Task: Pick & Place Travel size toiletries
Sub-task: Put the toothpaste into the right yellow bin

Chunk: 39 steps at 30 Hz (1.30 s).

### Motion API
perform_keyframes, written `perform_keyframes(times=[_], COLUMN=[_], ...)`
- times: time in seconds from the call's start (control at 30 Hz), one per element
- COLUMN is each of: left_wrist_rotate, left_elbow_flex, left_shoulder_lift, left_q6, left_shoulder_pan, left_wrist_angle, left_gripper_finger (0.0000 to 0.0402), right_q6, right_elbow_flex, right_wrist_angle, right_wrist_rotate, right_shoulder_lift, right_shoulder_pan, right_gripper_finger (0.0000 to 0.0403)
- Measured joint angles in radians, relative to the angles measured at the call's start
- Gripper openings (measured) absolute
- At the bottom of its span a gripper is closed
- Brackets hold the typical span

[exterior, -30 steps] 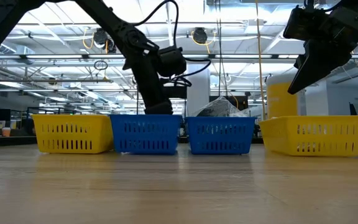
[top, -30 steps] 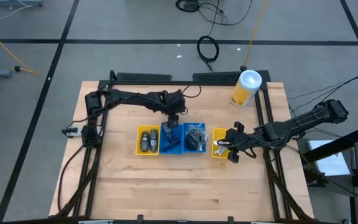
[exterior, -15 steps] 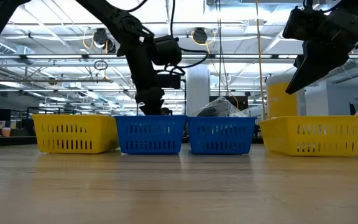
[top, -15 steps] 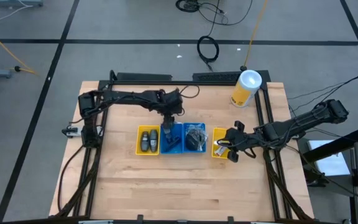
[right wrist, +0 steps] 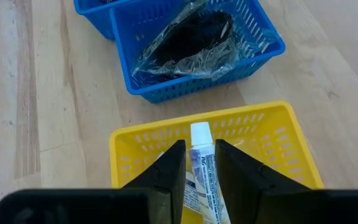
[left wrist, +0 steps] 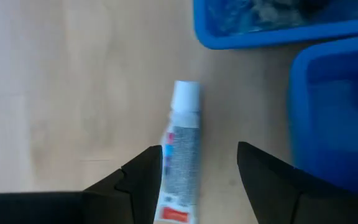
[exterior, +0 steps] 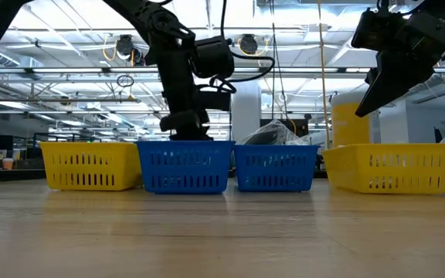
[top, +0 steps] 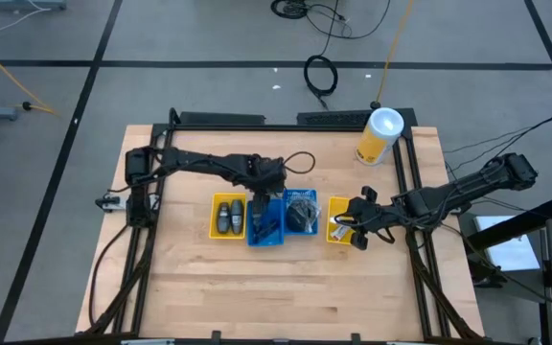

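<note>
My left gripper (left wrist: pixel 197 155) is open just above the table, at the far side of the left blue bin (top: pixel 264 225). Its fingers stand on either side of a white tube (left wrist: pixel 180 149) that lies flat on the wood; whether they touch it cannot be told. My right gripper (right wrist: pixel 199 146) hovers over the right yellow bin (right wrist: pixel 278 109) and is shut on another white tube. The left yellow bin (top: pixel 226 217) holds two dark grey items. The right blue bin (top: pixel 301 211) holds a black bundle in clear wrap (right wrist: pixel 188 37). My right gripper pinches the white tube by its body (right wrist: pixel 201 171) between the two fingers. The fingers lie along the tube, and its white cap end (right wrist: pixel 201 132) sticks out past the fingertips. The tube is still in the right yellow bin; the gripper slants downward (exterior: pixel 365 104).
The bins stand in a row across the table's middle (exterior: pixel 184 166). A tall yellow canister with a white lid (top: pixel 379 134) stands near the far right corner. Bare wood lies on the near side of the bins (top: pixel 276 287).
My left gripper has shifted toward the table's near edge. That bin has slid toward the near edge and now sits forward of its neighbours.
</note>
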State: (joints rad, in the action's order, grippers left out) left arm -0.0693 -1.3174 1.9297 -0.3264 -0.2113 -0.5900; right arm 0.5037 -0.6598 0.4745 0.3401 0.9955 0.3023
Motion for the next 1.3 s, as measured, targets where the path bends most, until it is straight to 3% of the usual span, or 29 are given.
perform_keyframes(times=[0.17, 0.33, 0.87, 1.3], left_wrist_rotate=[-0.12, -0.017, 0.143, 0.147], left_elbow_flex=[0.0, -0.001, -0.003, -0.003], left_shoulder_lift=[0.0, 0.0, 0.009, 0.033], left_q6=[-0.037, -0.034, -0.029, -0.004], left_shoulder_pan=[0.004, -0.028, -0.075, -0.081], left_wrist_angle=[0.005, 0.01, 0.108, 0.086], left_gripper_finger=[0.0207, 0.0207, 0.0207, 0.0207], right_q6=[0.003, 0.007, 0.004, 0.006], right_elbow_flex=[0.0, 0.0, 0.0, 0.0], right_wrist_angle=[0.0, 0.0, 0.0, 0.0], right_wrist_rotate=[0.0, -0.001, 0.0, -0.001], right_shoulder_lift=[0.0, 0.0, 0.0, 0.0], right_shoulder_pan=[0.0, 0.0, 0.0, 0.0], right_gripper_finger=[0.0077, 0.0077, 0.0077, 0.0077])
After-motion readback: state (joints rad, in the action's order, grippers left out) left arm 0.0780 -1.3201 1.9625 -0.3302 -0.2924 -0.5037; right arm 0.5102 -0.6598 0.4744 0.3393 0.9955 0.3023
